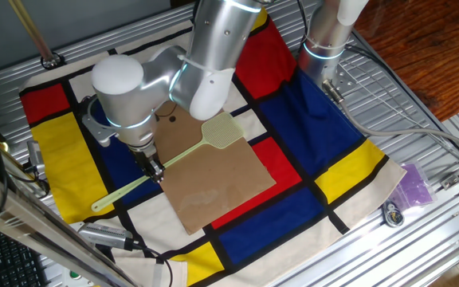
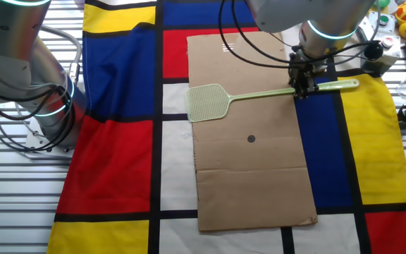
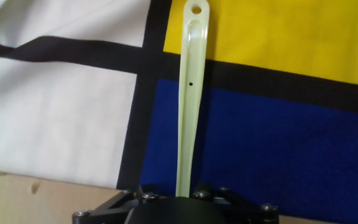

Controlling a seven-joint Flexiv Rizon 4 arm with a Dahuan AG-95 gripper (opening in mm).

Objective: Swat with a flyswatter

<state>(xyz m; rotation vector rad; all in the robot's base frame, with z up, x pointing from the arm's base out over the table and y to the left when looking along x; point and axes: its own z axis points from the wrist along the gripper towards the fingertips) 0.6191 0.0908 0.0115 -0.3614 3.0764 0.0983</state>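
Observation:
The pale yellow-green flyswatter [image 1: 223, 132] stretches across the brown cardboard sheet [image 1: 213, 187] on the coloured checkered cloth. In the other fixed view its mesh head [image 2: 208, 103] sits over the cardboard's left edge, above a small black dot [image 2: 251, 138]. My gripper [image 1: 154, 169] is shut on the thin handle, about two thirds of the way along it from the head [image 2: 303, 86]. In the hand view the handle [image 3: 188, 93] runs up from between my fingers over blue and yellow squares, and its end has a hanging hole. I cannot tell whether the head touches the cardboard.
A second arm's base [image 1: 325, 40] stands at the cloth's far corner and also shows in the other fixed view [image 2: 41, 106]. A purple object [image 1: 415, 185] lies on the metal table edge. A wooden stick [image 1: 34, 32] leans at the back left. Small toys [image 2: 404, 13] sit near one corner.

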